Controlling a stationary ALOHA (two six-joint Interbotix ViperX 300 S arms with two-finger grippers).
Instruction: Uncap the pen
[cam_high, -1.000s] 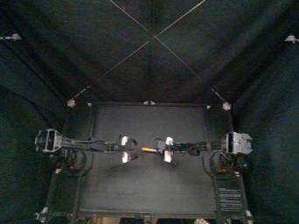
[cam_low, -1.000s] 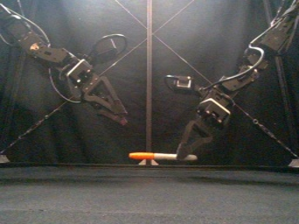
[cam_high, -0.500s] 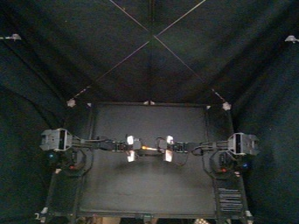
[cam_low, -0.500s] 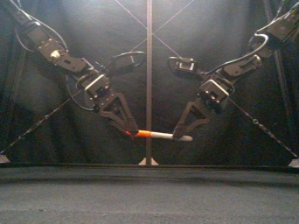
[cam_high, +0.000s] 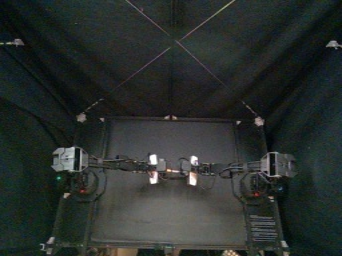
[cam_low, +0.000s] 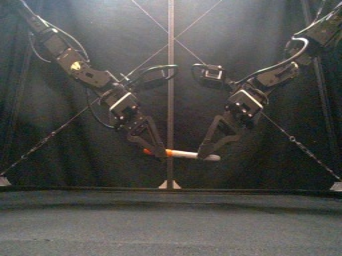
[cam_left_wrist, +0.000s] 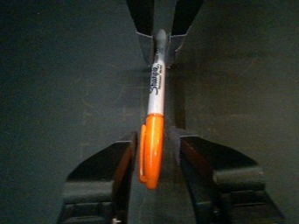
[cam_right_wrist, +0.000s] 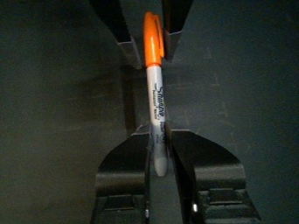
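Item: one marker pen (cam_low: 191, 155), orange cap (cam_left_wrist: 151, 156) on, pale grey-white barrel (cam_left_wrist: 156, 83) with a darker grey tail end. Marking: a line of black script is printed lengthwise on the barrel, with finer print beside it; neither can be read with certainty. Position: the pen is held level in the air, clear of the table (cam_high: 134, 215), over its middle, well apart from the front, back and side edges; the cap is turned toward the table's left edge, the tail toward the right edge. Right gripper (cam_low: 214, 152): lowered from the right, jaws clamped on the tail part of the barrel, by which the pen is carried. Left gripper (cam_low: 150, 150): lowered from the left, jaws set to either side of the cap, a narrow dark gap seen on each side in the left wrist view, so the cap is bracketed but not pinched. Clearance: open black table surface is seen all round below the pen, and the two grippers are set apart along its length.
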